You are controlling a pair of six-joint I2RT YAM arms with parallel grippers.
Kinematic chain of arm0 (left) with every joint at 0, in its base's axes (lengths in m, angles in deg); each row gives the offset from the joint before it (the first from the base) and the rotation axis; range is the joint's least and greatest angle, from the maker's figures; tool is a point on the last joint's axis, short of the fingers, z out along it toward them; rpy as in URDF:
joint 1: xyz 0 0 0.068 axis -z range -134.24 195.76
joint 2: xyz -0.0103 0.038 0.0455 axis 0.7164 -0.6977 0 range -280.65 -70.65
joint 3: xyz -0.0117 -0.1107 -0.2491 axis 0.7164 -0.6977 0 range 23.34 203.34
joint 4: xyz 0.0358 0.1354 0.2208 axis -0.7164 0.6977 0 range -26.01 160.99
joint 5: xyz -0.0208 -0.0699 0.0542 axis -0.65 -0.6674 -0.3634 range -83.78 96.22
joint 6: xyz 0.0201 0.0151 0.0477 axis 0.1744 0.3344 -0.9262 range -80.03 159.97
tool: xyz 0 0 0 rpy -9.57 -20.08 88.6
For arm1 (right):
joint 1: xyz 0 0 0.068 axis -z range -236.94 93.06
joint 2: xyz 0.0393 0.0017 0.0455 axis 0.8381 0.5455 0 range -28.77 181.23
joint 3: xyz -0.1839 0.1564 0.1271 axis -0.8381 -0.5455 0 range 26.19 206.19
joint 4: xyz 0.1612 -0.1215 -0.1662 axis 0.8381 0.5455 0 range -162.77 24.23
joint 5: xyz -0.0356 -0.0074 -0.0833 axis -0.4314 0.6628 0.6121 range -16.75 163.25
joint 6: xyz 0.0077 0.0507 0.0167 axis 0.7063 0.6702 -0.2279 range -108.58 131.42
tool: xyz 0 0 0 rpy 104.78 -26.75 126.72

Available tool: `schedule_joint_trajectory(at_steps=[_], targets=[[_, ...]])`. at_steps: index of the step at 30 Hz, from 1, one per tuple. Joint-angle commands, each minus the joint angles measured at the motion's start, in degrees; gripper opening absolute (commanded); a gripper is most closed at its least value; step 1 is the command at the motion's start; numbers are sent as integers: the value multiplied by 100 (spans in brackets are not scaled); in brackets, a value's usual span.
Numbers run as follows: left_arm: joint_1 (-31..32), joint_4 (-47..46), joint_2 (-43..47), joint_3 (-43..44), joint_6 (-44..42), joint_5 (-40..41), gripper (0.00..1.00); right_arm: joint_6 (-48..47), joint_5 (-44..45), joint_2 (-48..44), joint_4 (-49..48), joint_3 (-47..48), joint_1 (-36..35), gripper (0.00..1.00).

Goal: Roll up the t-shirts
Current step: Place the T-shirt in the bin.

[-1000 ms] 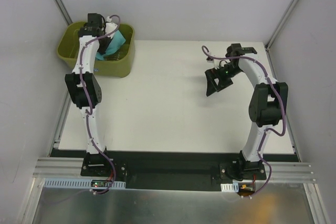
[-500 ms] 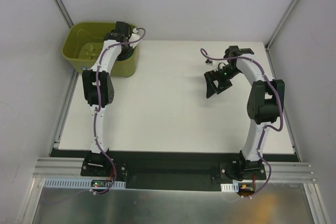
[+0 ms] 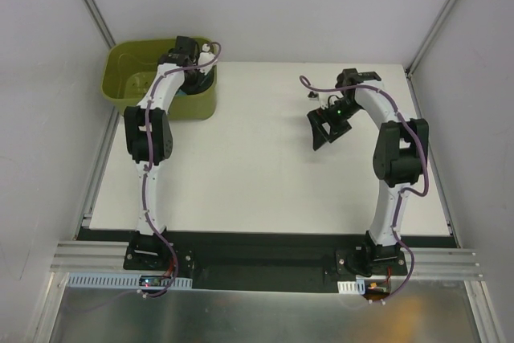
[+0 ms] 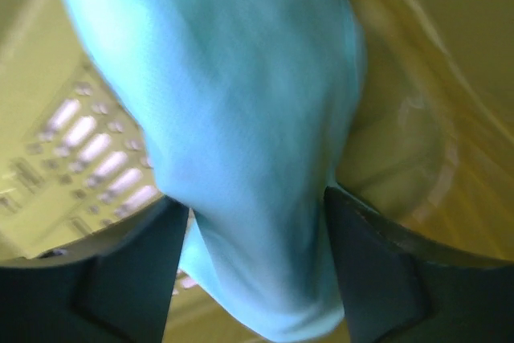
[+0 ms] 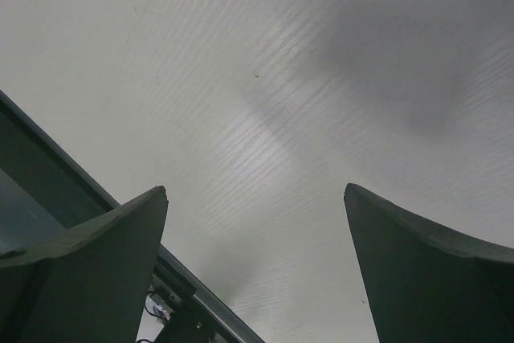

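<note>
T-shirt is in the tub, upper left of the top view. None of it is on the desk yet. L wrist view is blurred: teal cloth hangs in a thick bunch down the frame middle, w/ the tub's slotted floor at left and its wall at right.

L claw sits over the tub's near-right corner. Cloth fills the gap btwn its fingers and seems to touch both, but w/ the blur I can't tell if it's clamped or just lying there. R claw hangs over the desk, upper right of centre, spread wide, nothing in it. Its wrist cam shows only bare desk btwn the tips.

Step in hand, prob.: get the shirt out of the tub and onto the desk, so rolling hasn't begun.

To do it well:
- Bite deep into the bunch, not at an edge. Thin cotton slips.
- Lift straight up till the trailing end clears the rim. Otherwise it may snag and drag the tub.
- Carry to desk centre and lower slowly so it lands spread, not heaped.
- Bring R claw in for the far end to flatten before rolling.
</note>
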Motion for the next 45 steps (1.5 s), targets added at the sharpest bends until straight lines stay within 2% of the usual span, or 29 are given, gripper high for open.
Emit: schedule_joint_trajectory(at_steps=[1,4,10,15,19,21,24,25,27,28,30,36,45], targets=[[-129,425,624,-208,528,-1440,70,-130,256,88,375,304,-4,96],[-270,416,888,-314,598,-2317,75,-183,300,131,507,392,-13,96],[-542,408,1311,-261,607,-3330,82,-245,423,228,630,620,-48,96],[-630,408,1452,-130,651,-3692,88,-236,432,307,666,787,-66,96],[-815,382,1373,99,1142,-3675,86,-253,441,290,665,796,-74,96],[-929,241,1311,178,1501,-3273,81,-253,449,272,648,796,-74,96],[-964,48,1294,73,1460,-2490,57,-245,441,202,622,796,-66,96],[-982,4,1268,64,1460,-2323,30,-245,458,176,622,805,-57,96],[-1052,-75,1171,64,1425,-1928,9,-245,467,166,613,823,-48,96],[-1070,-84,1118,73,1398,-1778,1,-245,476,167,604,823,-31,96],[-1087,-67,926,90,1259,-1427,0,-236,485,140,587,814,-30,96],[-1044,-49,547,-59,845,-1170,0,-218,511,35,507,752,-57,96],[-903,-49,134,-24,660,-1380,0,-253,590,-27,481,832,-355,96]])
